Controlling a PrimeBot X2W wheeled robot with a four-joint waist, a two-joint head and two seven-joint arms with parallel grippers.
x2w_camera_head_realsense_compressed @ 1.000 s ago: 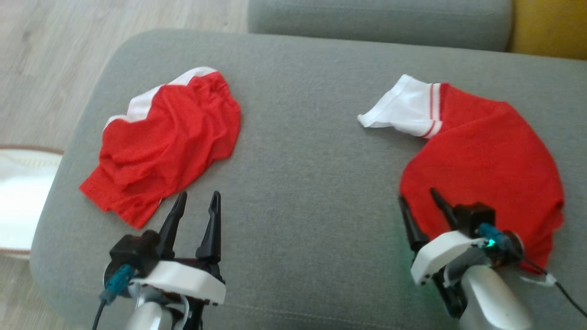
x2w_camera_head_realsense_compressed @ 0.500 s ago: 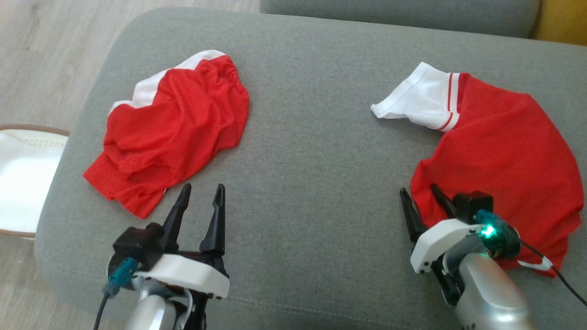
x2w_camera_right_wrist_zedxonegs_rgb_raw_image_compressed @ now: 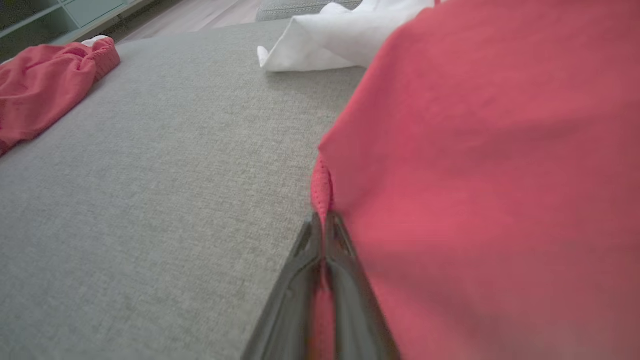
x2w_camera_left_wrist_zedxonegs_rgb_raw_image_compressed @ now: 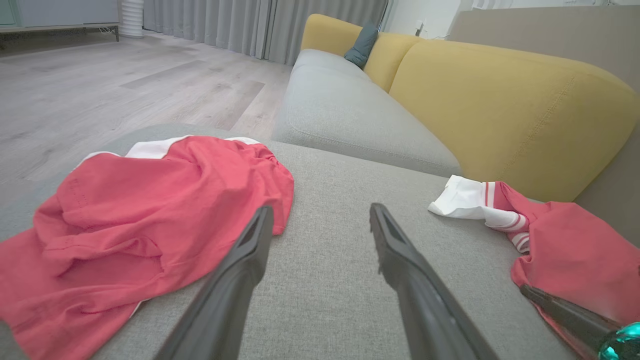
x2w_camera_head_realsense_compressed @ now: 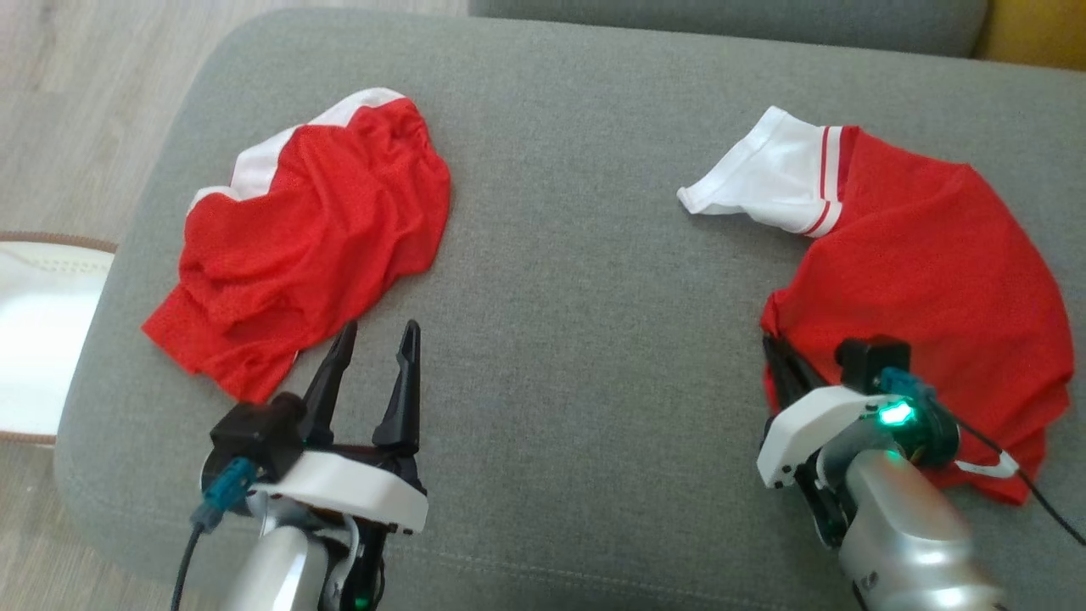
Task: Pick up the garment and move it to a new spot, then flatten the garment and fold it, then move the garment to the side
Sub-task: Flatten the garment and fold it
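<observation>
so, quick count: two red garments, two grippers, one big grey cushion [x2w_camera_head_realsense_compressed: 577, 297] carrying all of it.

garment number one, the garment [x2w_camera_head_realsense_compressed: 925, 271] with the white sleeve [x2w_camera_head_realsense_compressed: 764, 182], lies on the right side of the cushion, sleeve pointing toward the middle. the sleeve has two thin red stripes near where the red cloth starts. the right gripper [x2w_camera_head_realsense_compressed: 774, 346] sits at its near left edge with both fingers pressed together, and in the right wrist view a little ridge of red cloth is pinched between the tips, so it's closed on that hem. the rest of the garment lies on the cushion. one green light [x2w_camera_head_realsense_compressed: 895, 414] glows on that wrist.

number two, the other red piece [x2w_camera_head_realsense_compressed: 314, 229], is crumpled on the left side with a white band along its far edge. well apart from the first one, bare grey fabric between them.

the left gripper [x2w_camera_head_realsense_compressed: 379, 331] has its two dark fingers spread wide, nothing between them, tips just beside the near edge of the crumpled piece. whether the left finger touches it, i can't tell.

around the edges: wooden floor [x2w_camera_head_realsense_compressed: 76, 102], one pale thing with a brown rim [x2w_camera_head_realsense_compressed: 38, 339] on it (no idea what), a second grey seat behind, a yellow sofa back [x2w_camera_left_wrist_zedxonegs_rgb_raw_image_compressed: 500, 110] and one teal pillow [x2w_camera_left_wrist_zedxonegs_rgb_raw_image_compressed: 362, 45].
</observation>
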